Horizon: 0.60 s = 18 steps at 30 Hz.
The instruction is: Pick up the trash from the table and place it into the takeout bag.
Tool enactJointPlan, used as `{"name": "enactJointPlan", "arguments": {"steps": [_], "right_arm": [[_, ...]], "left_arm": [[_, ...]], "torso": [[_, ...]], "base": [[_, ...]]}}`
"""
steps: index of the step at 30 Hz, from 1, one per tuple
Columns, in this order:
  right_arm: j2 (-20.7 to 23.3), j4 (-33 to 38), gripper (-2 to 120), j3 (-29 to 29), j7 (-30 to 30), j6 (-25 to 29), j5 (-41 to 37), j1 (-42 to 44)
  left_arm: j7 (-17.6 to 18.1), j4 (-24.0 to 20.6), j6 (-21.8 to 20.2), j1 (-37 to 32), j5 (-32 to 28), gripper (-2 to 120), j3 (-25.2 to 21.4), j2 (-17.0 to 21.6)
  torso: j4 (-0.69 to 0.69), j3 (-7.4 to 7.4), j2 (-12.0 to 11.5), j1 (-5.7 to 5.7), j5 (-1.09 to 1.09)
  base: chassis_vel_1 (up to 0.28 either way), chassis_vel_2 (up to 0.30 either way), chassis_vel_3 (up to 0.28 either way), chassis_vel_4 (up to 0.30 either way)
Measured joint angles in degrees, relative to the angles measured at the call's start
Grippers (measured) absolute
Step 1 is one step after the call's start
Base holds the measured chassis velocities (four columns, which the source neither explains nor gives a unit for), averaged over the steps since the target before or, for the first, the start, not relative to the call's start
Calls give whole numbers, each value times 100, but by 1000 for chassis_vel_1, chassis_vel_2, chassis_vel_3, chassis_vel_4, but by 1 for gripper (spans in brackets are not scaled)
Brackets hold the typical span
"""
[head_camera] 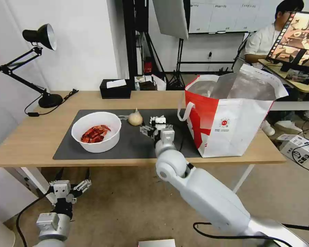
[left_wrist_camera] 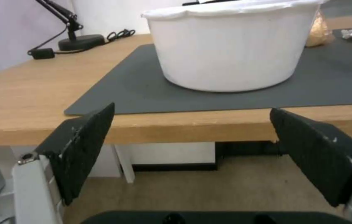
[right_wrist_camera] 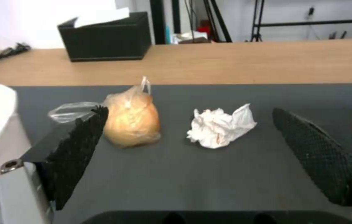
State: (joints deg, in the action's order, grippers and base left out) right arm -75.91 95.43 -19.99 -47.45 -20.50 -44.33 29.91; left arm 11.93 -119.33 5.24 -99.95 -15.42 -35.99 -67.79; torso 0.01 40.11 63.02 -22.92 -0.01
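Your right gripper (head_camera: 155, 126) hovers over the dark mat, jaws spread wide, lined up on the crumpled tissue (right_wrist_camera: 219, 127) just ahead; the knotted beige bag (right_wrist_camera: 132, 117) sits left of it. Your left gripper (head_camera: 69, 189) waits agape just above surface (head_camera: 31, 137) level. Beside the right gripper stands the takeout bag (head_camera: 230, 127), its logo unreadable.

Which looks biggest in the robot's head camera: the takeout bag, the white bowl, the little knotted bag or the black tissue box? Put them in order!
1. Takeout bag
2. White bowl
3. Black tissue box, though it sits farther back, so it may look smaller than it is
4. Knotted plastic bag
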Motion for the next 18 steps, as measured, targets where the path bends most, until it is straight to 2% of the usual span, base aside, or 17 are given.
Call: {"name": "enactJointPlan", "arguments": {"steps": [7, 18], "right_arm": [[-354, -600, 100, -90, -301, -311, -102, -416], [-552, -1177, 100, -238, -441, -624, -244, -816]], "left_arm": [[1, 66, 1, 2, -12, 100, 27, -1], [0, 167, 11, 52, -53, 100, 81, 8]], "torso": [[0, 0, 0, 0, 0], [-1, 0, 0, 1, 0]], "base": [[0, 0, 0, 0], [0, 0, 0, 0]]}}
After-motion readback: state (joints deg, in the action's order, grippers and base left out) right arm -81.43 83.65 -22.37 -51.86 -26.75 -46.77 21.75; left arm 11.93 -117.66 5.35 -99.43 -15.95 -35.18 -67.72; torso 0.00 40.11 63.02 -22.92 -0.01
